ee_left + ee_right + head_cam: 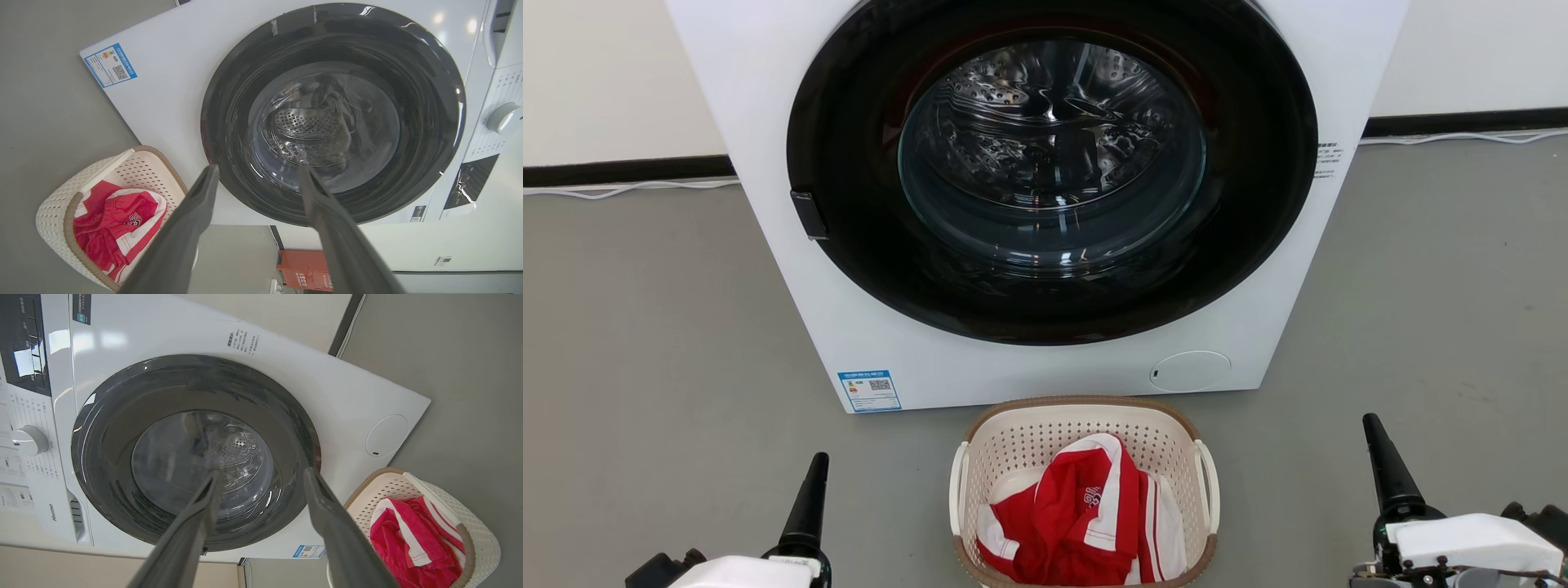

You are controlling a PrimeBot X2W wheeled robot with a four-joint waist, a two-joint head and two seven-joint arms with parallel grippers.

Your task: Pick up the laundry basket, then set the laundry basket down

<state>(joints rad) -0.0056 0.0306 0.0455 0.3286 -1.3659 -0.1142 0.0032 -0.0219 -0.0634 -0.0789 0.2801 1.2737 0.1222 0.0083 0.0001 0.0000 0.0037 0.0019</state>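
The laundry basket (pixel 1023 445) stands on the grey floor right in front of the washing machine, cream with a brown rim and white loop handles on both sides. A red and white garment (pixel 1086 510) lies crumpled inside it. My left gripper (pixel 814 474) hangs to the basket's left, well apart from it, and my right gripper (pixel 1377 434) hangs further off to its right. Both are open and hold nothing. In the left wrist view the left gripper (pixel 257 168) points at the washer door, with the basket (pixel 53 208) at lower left. From the right wrist, the right gripper (pixel 261 473) points at the door, with the basket (pixel 484 539) at lower right.
A white front-loading washing machine (pixel 768 122) with a shut, dark-ringed glass door (pixel 1054 163) stands close behind the basket. Bare grey floor (pixel 645 367) lies on both sides. A white wall with a dark skirting and a cable runs along the back.
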